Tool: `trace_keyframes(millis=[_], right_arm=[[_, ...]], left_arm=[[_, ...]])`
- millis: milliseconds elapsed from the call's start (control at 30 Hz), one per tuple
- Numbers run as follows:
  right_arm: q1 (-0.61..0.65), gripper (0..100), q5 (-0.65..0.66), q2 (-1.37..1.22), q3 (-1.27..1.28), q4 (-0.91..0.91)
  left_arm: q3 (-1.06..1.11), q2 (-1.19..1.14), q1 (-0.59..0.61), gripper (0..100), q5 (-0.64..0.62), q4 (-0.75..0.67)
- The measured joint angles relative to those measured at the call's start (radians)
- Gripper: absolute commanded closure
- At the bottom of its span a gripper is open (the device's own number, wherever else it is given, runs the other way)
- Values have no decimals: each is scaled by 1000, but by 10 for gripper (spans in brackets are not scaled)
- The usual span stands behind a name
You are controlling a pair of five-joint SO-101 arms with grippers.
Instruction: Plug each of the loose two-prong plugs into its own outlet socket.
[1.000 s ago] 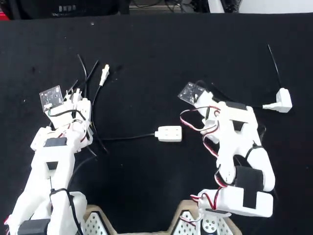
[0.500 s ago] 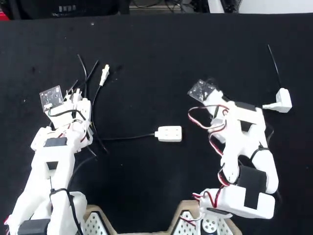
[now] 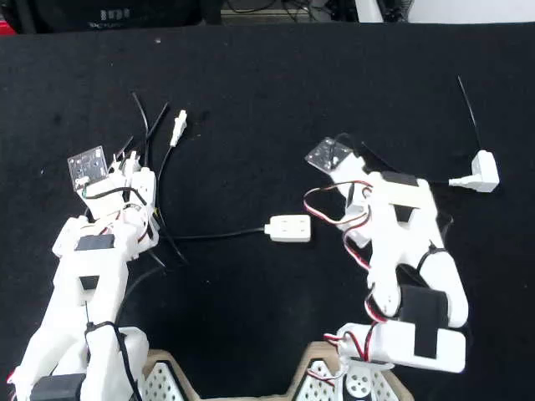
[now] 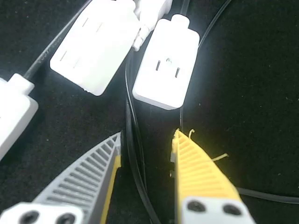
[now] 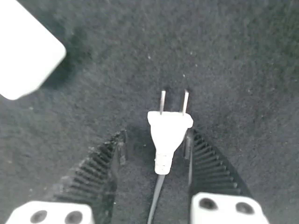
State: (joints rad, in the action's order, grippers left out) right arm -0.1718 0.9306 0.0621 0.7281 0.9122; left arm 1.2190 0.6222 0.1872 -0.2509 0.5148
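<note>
In the right wrist view a white two-prong plug (image 5: 169, 128) with a thin cord sits between the black fingers of my right gripper (image 5: 156, 135). The gripper is open: one finger is against the plug and the other stands off it. A white block's corner (image 5: 23, 51) lies farther off. My left gripper (image 4: 147, 137) is open over a black cable (image 4: 135, 163), just short of a white outlet socket (image 4: 163, 60). A second socket (image 4: 93, 42) lies beside it. In the high view another white socket (image 3: 288, 227) lies mid-table, and a loose plug (image 3: 177, 127) lies at the back left.
A white angled plug (image 3: 481, 174) with a thin black cord lies at the right. Black cables (image 3: 155, 134) tangle around the left arm (image 3: 92, 251). The right arm (image 3: 401, 225) stands right of the middle socket. A third white block (image 4: 11, 112) shows beside the sockets.
The right arm's wrist swung to the right half a second ago and is now back to the left. The left arm has stayed still.
</note>
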Motion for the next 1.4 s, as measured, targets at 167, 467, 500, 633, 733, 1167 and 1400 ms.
trace_keyframes(millis=[167,467,500,633,733,1167,1400], right_arm=[[9,812,-17,25,0,8],[9,812,-18,72,-2,-11],[9,812,-18,72,-2,-28],[-9,812,-12,48,-2,-78],[-15,812,6,8,-3,-83],[-17,815,12,-34,-3,-63],[8,813,12,-2,34,35]], left_arm=[[0,0,0,823,0,0],[0,0,0,823,0,0],[0,0,0,823,0,0],[0,0,0,823,0,0],[0,0,0,823,0,0],[0,0,0,823,0,0],[0,0,0,823,0,0]])
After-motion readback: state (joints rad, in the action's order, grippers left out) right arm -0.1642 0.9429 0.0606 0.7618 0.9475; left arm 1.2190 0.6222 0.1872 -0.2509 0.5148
